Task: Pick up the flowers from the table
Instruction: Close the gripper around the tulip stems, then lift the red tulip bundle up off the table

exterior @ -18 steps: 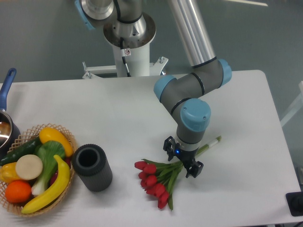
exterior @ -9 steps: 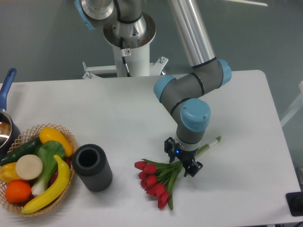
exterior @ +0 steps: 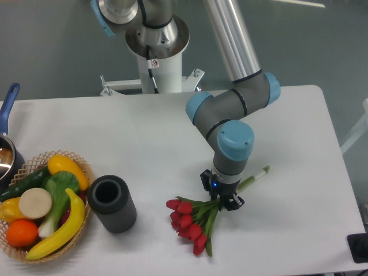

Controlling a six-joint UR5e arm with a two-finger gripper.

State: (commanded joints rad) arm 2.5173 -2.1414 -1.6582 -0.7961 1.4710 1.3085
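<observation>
1. The gripper (exterior: 221, 197) is pointed straight down at the table (exterior: 287, 144), and its two black fingers are seen drawn in close about the green stems of the flowers (exterior: 192, 221).
2. The stems are clamped between the fingers at about mid-length; whether the bunch is clear of the tabletop cannot be told from this view.
3. The red tulip heads are fanned out to the lower left of the gripper, while the pale stem ends are seen projecting to its upper right, past the wrist.
4. The arm (exterior: 230, 109) is folded above the gripper, its grey links joined by blue-capped joints, and its base is mounted on a white pedestal (exterior: 158, 66) behind the table's far edge.
5. A dark cylindrical cup (exterior: 111, 203) is stood upright to the left of the flowers, well apart from them.
6. A wicker basket (exterior: 86, 172) is placed at the left edge, beside the cup, and is filled with model fruit and vegetables.
7. A pot with a blue handle (exterior: 10, 103) is partly shown at the far left.
</observation>
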